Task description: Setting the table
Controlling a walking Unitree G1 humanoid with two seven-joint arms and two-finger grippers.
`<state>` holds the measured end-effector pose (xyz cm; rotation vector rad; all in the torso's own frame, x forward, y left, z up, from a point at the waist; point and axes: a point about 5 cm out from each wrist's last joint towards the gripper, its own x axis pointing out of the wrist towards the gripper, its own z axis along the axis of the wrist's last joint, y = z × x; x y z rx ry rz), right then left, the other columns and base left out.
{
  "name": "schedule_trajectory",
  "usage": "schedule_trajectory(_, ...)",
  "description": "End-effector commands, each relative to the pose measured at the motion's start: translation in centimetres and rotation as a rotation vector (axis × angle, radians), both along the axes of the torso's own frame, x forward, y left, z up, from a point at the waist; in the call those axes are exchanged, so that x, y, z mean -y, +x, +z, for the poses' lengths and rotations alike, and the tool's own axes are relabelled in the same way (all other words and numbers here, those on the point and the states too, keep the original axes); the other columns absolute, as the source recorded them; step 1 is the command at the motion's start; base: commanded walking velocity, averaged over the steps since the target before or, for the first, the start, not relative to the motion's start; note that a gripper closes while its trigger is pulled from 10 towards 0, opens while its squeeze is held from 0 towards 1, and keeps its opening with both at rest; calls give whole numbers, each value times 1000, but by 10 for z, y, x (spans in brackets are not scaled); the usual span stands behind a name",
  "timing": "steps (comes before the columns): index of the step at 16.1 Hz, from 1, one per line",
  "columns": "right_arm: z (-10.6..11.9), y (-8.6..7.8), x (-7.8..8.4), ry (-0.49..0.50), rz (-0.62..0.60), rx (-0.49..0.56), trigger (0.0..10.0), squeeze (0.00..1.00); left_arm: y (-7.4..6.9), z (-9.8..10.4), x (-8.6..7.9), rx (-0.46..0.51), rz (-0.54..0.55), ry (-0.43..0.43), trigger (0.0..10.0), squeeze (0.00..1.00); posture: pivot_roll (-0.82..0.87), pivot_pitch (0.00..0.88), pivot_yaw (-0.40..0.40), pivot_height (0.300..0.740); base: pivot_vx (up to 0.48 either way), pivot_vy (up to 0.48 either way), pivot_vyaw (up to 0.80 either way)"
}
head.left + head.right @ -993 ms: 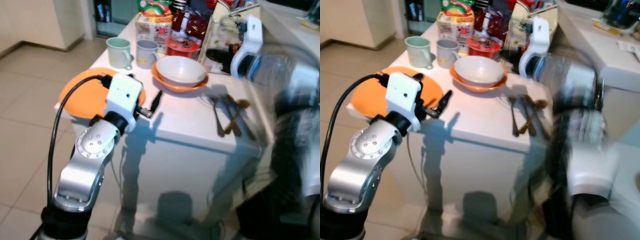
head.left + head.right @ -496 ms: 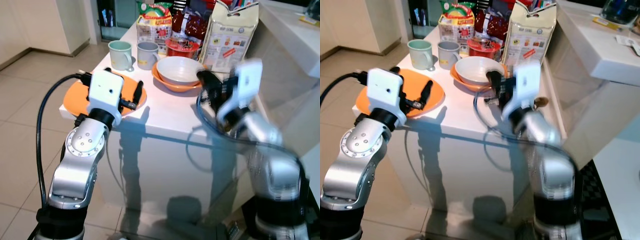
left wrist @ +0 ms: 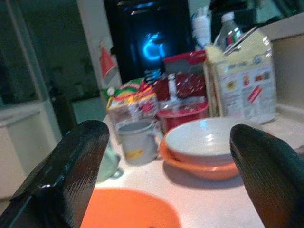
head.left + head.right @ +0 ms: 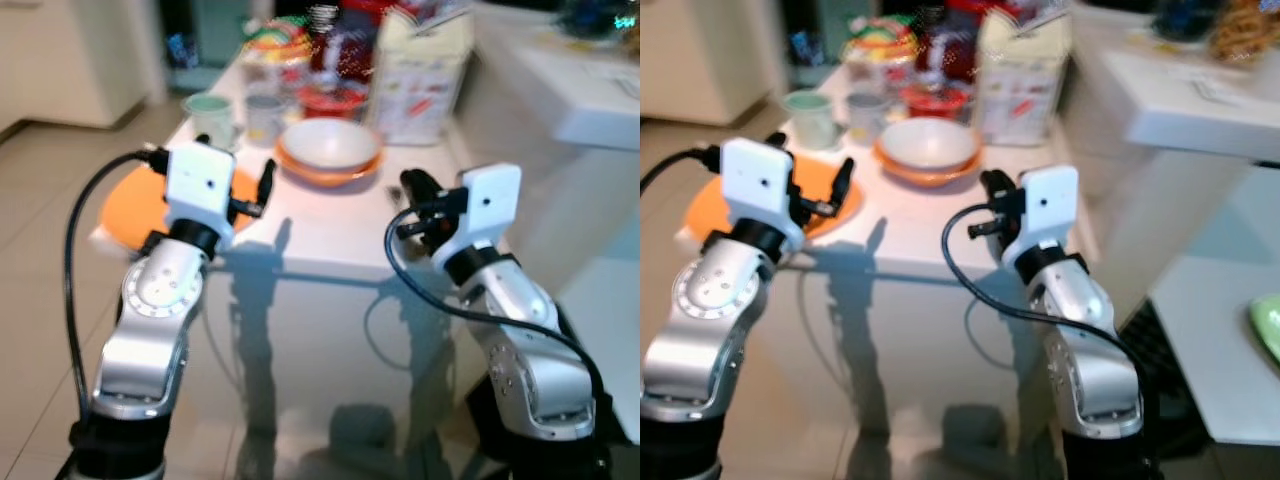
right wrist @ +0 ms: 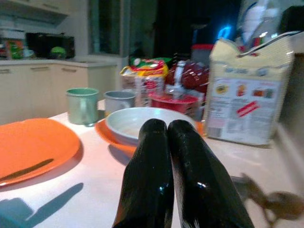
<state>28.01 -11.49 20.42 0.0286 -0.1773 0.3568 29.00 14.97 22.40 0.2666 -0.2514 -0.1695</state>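
Note:
An orange plate (image 4: pixel 120 208) lies at the left end of the white table (image 4: pixel 330 235). Above its near right edge, my left gripper (image 3: pixel 166 130) is open and holds nothing. A white bowl (image 4: pixel 330 143) sits inside an orange bowl (image 4: pixel 300 170) further back. Behind the plate stand a green mug (image 4: pixel 208 115) and a grey mug (image 4: pixel 262 115). My right gripper (image 4: pixel 410 182) is shut and empty, low over the table's right part and pointing at the bowls. The right wrist view shows spoons (image 5: pixel 266 199) lying beside its fingertips (image 5: pixel 154 130).
A tall paper bag (image 4: pixel 420 70), a red container (image 4: pixel 325 100) and snack packets (image 4: pixel 275 45) crowd the back of the table. A white counter (image 4: pixel 600 90) rises on the right. Tiled floor (image 4: pixel 50 170) lies to the left.
The camera has shifted. My right arm has swung across from beside the paper bag to the table's near right part. My left gripper has barely moved, still over the plate's edge.

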Motion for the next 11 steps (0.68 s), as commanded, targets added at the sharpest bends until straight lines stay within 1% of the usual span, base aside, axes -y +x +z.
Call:
schedule_trajectory(1, 4, -2, 0, 1, 4, 22, 10000, 0, 0, -1, 2, -2, -12, -7, 10000, 0, 35, 0, -48, 740, 300, 0, 0)
schedule_trajectory(2, 4, -2, -3, 0, 22, 19, 10000, 0, 1, 0, 1, 0, -10, -8, 10000, 0, 40, 0, -49, 740, 304, 0, 0)
schedule_trajectory(4, 4, -1, -4, -14, 22, 23, 10000, 0, 1, 1, 1, 4, -10, -8, 10000, 0, 43, 0, -49, 740, 326, 0, 0)
schedule_trajectory(7, 3, 0, -4, -13, 19, 20, 10000, 0, 0, 1, 2, 3, -19, -3, 10000, 0, 44, 0, -48, 740, 325, 0, 800)
schedule_trajectory(9, 4, -2, -7, 28, 37, 18, 10000, 0, 0, 1, 0, 5, -18, -3, 10000, 0, 47, 0, -48, 740, 326, 0, 0)
schedule_trajectory(11, 4, -3, -9, 29, 47, 24, 10000, 0, 0, 1, -2, 7, -16, 0, 10000, 0, 48, 0, -47, 740, 324, 0, 0)
